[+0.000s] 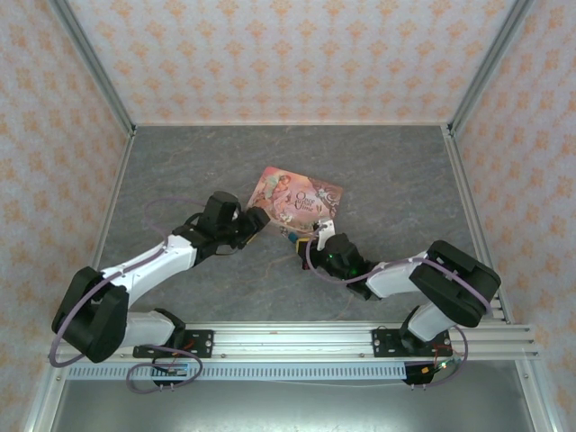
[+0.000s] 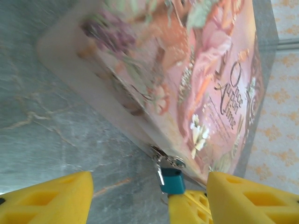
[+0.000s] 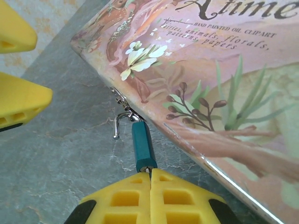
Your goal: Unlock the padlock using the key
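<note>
1. Teal padlock (image 3: 142,144) hangs at the pink tin's (image 3: 210,70) 6 o'clock edge, shackle apparently sprung.
2. Right fingers (image 3: 126,198) pinch together at its keyhole end, presumably holding the key.
3. Left fingers (image 2: 46,200) spread wide at the tin's 8 o'clock, holding nothing.

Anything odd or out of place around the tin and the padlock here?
Only one thing: the padlock hangs from the latch of the pink tin with its shackle sprung, one end hooked free of the teal body. The right gripper is shut at its base. Nothing looks spilled or damaged.
</note>
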`<action>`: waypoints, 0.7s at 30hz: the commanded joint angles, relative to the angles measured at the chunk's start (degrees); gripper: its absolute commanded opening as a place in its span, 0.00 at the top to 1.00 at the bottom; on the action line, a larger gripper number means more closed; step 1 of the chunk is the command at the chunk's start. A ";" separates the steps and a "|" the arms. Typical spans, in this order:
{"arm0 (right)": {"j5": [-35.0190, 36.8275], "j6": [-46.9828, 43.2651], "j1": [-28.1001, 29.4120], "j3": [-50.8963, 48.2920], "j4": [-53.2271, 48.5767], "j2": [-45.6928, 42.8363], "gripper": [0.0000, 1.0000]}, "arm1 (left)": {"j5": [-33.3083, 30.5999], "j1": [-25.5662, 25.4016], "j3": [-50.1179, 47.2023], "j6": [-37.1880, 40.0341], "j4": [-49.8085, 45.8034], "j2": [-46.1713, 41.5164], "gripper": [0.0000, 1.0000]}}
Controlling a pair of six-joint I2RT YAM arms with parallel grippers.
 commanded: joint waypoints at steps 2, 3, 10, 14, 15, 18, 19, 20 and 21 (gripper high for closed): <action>-1.39 12.22 0.42 -0.99 3.27 -1.13 1.00 | -3.05 1.79 2.31 4.05 -5.20 -1.18 0.33; -1.44 14.04 0.42 -0.95 3.09 -1.20 1.00 | -3.21 2.23 2.35 4.23 -5.53 -1.17 0.32; -4.31 22.86 0.42 1.25 -2.28 -0.49 1.00 | -4.13 5.30 2.73 5.89 -6.34 -0.88 0.30; -4.13 26.96 0.40 0.50 -2.17 0.19 1.00 | -4.87 6.48 3.63 7.18 -7.30 -0.72 0.28; -3.81 27.77 0.42 0.18 -1.79 0.44 1.00 | -5.03 6.66 3.88 7.54 -7.70 -0.57 0.28; -3.64 29.43 0.42 -0.14 -1.34 0.95 1.00 | -5.03 7.16 4.58 8.32 -8.21 -0.09 0.27; -3.74 29.87 0.42 -0.01 -1.53 1.11 1.00 | -4.88 7.37 4.87 8.60 -8.23 0.14 0.26; -3.81 30.19 0.42 0.03 -1.52 1.31 1.00 | -4.73 7.63 5.18 8.89 -8.37 0.41 0.26; -4.03 30.54 0.42 0.12 -1.58 1.56 1.00 | -4.56 7.92 5.53 9.35 -8.41 0.74 0.23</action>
